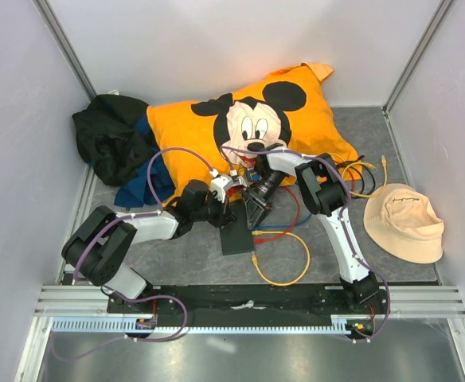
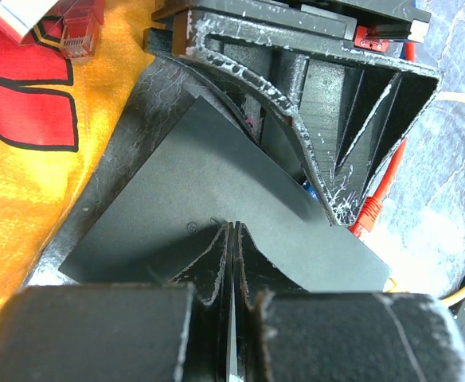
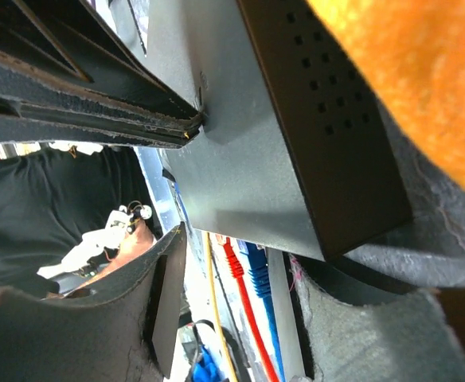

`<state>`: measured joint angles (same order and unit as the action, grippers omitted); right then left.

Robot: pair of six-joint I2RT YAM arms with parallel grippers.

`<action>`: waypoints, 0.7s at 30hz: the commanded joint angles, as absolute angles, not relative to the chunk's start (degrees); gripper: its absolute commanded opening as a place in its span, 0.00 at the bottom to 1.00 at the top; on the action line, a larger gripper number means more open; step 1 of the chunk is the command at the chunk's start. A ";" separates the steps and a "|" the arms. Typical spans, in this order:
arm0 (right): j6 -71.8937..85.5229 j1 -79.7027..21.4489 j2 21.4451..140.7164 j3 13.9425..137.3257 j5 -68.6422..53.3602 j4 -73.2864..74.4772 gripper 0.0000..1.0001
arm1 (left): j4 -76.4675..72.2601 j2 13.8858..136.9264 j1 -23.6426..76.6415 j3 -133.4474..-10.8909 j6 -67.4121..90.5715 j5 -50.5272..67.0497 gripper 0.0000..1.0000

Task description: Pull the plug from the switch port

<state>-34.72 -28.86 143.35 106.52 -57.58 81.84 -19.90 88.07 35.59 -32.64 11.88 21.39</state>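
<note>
Top external: the left arm lies low, stretched in from the switch's [image 1: 234,232] left. The left gripper [image 1: 223,212] is pinched together, its tips pressing on the switch's flat top. The right gripper [image 1: 256,210] tilts down over the switch's far right edge with its jaws apart, gripping nothing. Red [image 3: 244,298], blue [image 3: 258,282] and yellow cables [image 3: 211,294] show between its fingers. An orange pillow [image 1: 185,131] lies just beyond the switch.

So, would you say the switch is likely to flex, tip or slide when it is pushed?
The switch looks like a stiff, hard-edged box, so it should not flex. Being thin and lying flat, it seems unlikely to tip, though it might slide. The left gripper, jaws shut, appears to press on its top, which probably pins it.
</note>
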 commanded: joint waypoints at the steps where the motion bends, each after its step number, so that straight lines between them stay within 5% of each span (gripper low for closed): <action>1: -45.61 -28.83 147.66 105.91 -48.17 75.85 0.51 | -10.11 91.14 36.12 -31.11 9.58 20.22 0.02; 21: -49.04 -28.30 151.08 107.92 -45.35 79.62 0.37 | -10.46 90.70 36.12 -30.85 9.49 20.57 0.02</action>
<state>-41.47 -28.34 145.03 107.24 -57.65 83.94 -19.88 88.36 35.64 -32.93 11.88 21.67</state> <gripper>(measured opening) 0.375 0.023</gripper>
